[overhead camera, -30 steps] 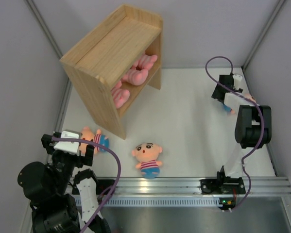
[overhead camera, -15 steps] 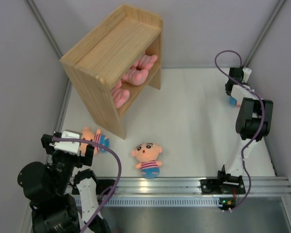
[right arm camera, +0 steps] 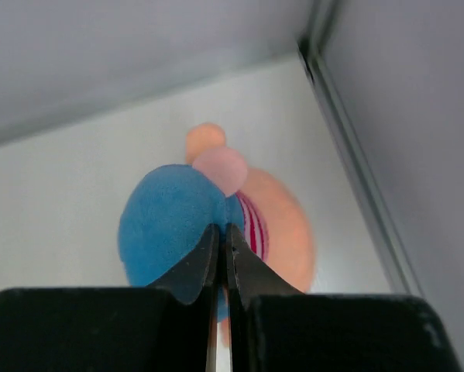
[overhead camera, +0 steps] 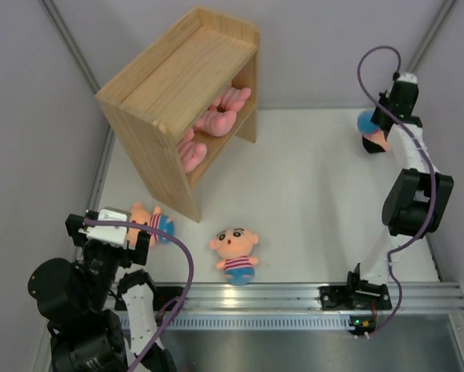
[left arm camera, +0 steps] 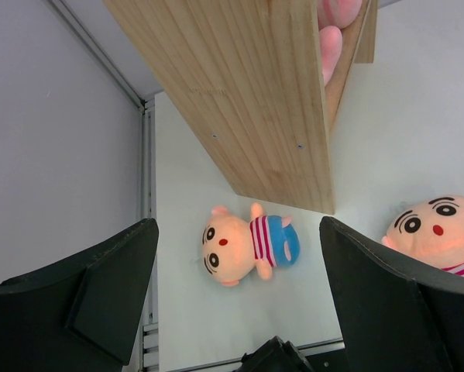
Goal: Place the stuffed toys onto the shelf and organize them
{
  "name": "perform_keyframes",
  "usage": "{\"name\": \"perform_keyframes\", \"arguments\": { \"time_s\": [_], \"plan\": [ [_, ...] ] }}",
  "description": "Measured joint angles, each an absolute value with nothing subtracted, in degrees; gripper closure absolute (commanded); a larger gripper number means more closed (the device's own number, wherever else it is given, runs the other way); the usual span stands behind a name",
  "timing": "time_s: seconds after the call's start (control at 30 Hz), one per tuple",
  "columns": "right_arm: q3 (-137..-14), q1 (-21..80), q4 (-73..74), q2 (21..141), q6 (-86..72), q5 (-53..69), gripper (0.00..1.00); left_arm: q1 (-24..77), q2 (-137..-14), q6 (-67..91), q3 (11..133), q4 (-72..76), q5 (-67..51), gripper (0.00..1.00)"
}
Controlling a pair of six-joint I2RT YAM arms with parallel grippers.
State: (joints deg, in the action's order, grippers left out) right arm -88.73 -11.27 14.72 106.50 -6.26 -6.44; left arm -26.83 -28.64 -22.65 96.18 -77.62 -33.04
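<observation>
1. Three peach-skinned stuffed toys lie outside the shelf [overhead camera: 177, 77], with pink toys [overhead camera: 222, 110] stored inside it
2. One held toy [overhead camera: 369, 130], at the far right corner of the table [overhead camera: 309, 194]: blue shorts nearest the wrist camera, striped shirt and peach head beyond. The right gripper [right arm camera: 221, 232] has its jaws pinched almost together on the blue shorts. Whether the toy clears the table cannot be told
3. One middle toy [overhead camera: 235, 252], face up on the table near the front edge, between the two arms and apart from the shelf
4. One left toy [overhead camera: 156, 223], lying on the table just beside the shelf's near corner. The left gripper [overhead camera: 110, 231] hovers above it with jaws wide, holding nothing
5. Pink toys occupy one level: all on the inner board
6. Shelf: light wood, far left of the table, open side facing right
7. Table: white, walled on three sides
</observation>
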Motion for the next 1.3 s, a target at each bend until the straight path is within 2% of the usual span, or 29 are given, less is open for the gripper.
{"name": "perform_keyframes", "arguments": {
  "time_s": [0.17,0.33,0.5,0.8,0.93,1.1,1.3],
  "plan": [
    [-108.7,-7.7,15.5,105.5,0.5,3.7,1.00,-26.8,-28.6,-22.6,96.2,-77.6,-33.0,0.09],
    [-119.8,2.0,16.0,101.7,10.9,13.3,1.00,-26.8,-28.6,-22.6,96.2,-77.6,-32.9,0.09],
    [-120.5,14.1,13.2,95.2,16.6,25.4,1.00,-26.8,-28.6,-22.6,96.2,-77.6,-32.5,0.09],
    [-120.7,25.7,-1.0,89.8,14.0,45.0,1.00,-27.1,-28.6,-22.6,95.2,-77.6,-32.3,0.09],
    [-123.5,33.1,-6.8,93.3,12.2,50.9,1.00,-27.4,-28.6,-22.6,95.2,-77.6,-32.3,0.09],
    [-136.1,38.2,-11.5,105.5,9.1,51.4,1.00,-27.4,-28.6,-22.6,95.2,-77.6,-32.1,0.09],
    [-137.6,42.6,-16.7,114.3,8.7,50.2,1.00,-27.7,-28.6,-22.6,94.6,-77.6,-31.8,0.09]
  ]
}}
